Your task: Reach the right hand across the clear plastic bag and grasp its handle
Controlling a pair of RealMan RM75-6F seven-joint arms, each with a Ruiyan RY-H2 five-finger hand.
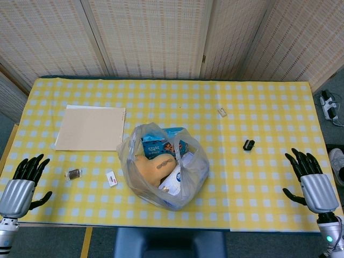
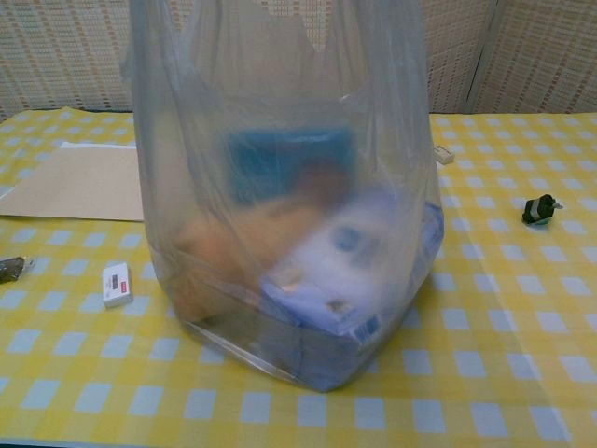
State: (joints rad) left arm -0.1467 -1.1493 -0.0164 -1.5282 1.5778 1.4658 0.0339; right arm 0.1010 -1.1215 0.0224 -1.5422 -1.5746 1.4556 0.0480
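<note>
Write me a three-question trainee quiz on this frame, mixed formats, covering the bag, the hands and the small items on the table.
1. True or false: the right hand already holds the clear plastic bag.
2. Multiple choice: which item lies between the bag and the right hand in the head view? A) the cardboard sheet B) the black clip C) the white tag
3. Fill in: the left hand rests at the table's ____ corner on the robot's left, fingers apart, holding nothing.

Key: 1 false, since the hand sits open near the table edge, well apart from the bag. 2 B. 3 near.
</note>
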